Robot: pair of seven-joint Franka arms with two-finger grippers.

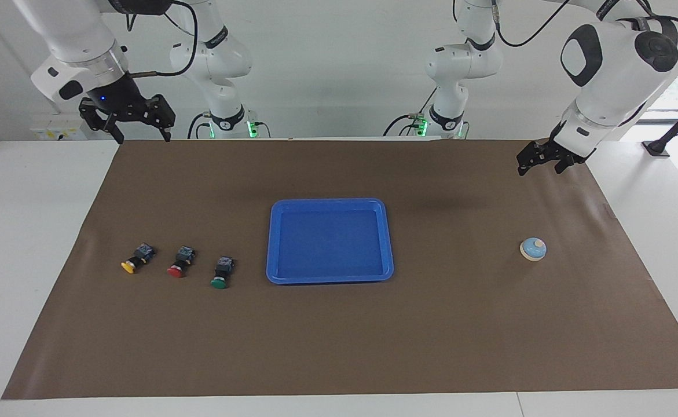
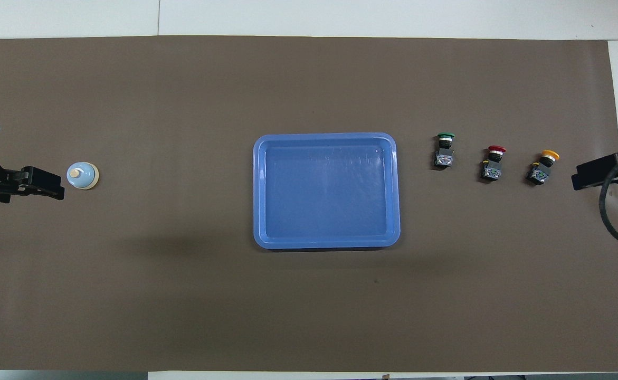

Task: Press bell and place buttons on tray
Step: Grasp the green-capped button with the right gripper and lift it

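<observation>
The blue tray (image 1: 330,202) lies empty in the middle of the brown mat; it also shows in the overhead view (image 2: 324,136). The yellow button (image 1: 135,259), red button (image 1: 180,262) and green button (image 1: 222,273) lie in a row on the mat toward the right arm's end, caps pointing away from the robots. The light-blue bell (image 1: 533,249) stands toward the left arm's end. My left gripper (image 1: 540,169) is open and empty, raised over the mat's end near the bell. My right gripper (image 1: 143,138) is open and empty, raised over the mat's end near the buttons.
The brown mat (image 1: 339,347) covers most of the white table (image 1: 37,231). In the overhead view the bell (image 2: 82,175) sits beside the left gripper (image 2: 55,184), and the yellow button (image 2: 543,166) is the closest one to the right gripper (image 2: 578,179).
</observation>
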